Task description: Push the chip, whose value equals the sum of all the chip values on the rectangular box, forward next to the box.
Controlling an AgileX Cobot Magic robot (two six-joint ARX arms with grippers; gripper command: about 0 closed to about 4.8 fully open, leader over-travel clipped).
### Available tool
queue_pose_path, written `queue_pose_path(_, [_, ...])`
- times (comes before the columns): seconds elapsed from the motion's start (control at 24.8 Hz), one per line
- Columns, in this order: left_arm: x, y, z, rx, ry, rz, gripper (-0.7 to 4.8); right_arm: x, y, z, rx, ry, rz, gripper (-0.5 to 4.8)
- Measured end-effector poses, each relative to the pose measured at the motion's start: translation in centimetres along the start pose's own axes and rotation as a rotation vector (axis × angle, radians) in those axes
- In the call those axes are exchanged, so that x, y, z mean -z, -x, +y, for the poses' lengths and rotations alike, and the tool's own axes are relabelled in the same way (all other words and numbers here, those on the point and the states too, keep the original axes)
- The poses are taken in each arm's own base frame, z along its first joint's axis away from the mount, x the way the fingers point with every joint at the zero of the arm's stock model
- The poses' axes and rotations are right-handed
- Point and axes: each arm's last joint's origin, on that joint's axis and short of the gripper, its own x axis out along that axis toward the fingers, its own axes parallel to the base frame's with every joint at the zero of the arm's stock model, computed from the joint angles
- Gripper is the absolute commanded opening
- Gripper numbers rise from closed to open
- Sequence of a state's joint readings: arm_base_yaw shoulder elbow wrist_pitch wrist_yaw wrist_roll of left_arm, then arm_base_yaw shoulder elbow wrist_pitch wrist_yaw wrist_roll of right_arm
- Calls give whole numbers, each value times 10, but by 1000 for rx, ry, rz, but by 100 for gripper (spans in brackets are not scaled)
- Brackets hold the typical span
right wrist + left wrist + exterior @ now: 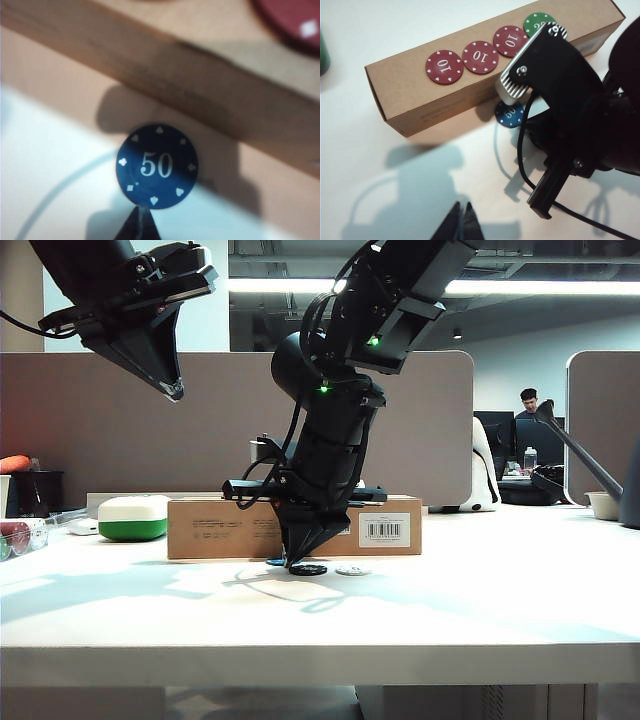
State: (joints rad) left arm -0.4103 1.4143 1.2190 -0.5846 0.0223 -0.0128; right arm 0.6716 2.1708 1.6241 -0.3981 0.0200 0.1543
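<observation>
Left gripper [172,390] hangs high over the left of the white table [480,600], fingers pressed together to a point, holding nothing; only its tips [461,220] show in its own wrist view.

Long brown cardboard box [225,528] carries three red "10" chips [444,66] in a row plus a green chip [536,22], half hidden behind the right arm so its number can't be read.

Right gripper [303,558] is down at the tabletop in front of the box; fingers [140,227] closed, empty, tip at the edge of the small round blue "50" chip [157,165].

That chip lies just beside the box's front face, barely visible in the exterior view behind the gripper. Flat black chip [308,569] and white chip [352,570] lie to its right.
</observation>
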Motion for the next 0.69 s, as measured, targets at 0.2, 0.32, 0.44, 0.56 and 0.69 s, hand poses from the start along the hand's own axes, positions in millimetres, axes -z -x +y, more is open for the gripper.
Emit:
queue_pose_path(0.2, [0,0,0,0,0,-1,-5,-2,-4,-2,2,-1,-20,-4])
queue_pose_path(0.32, [0,0,0,0,0,-1,-5,-2,-4,-2,2,-1,-26,-4])
queue_pose_path(0.44, [0,0,0,0,0,-1,-5,-3,-5,-2,0,-1,-35,-4])
queue_pose_path(0.56, [0,0,0,0,0,-1,-5,-3,-3,-2,1,-2,-29,-3])
queue_pose_path(0.69, [0,0,0,0,0,-1,-5,-3,9,-2,5,-2,-5,-3])
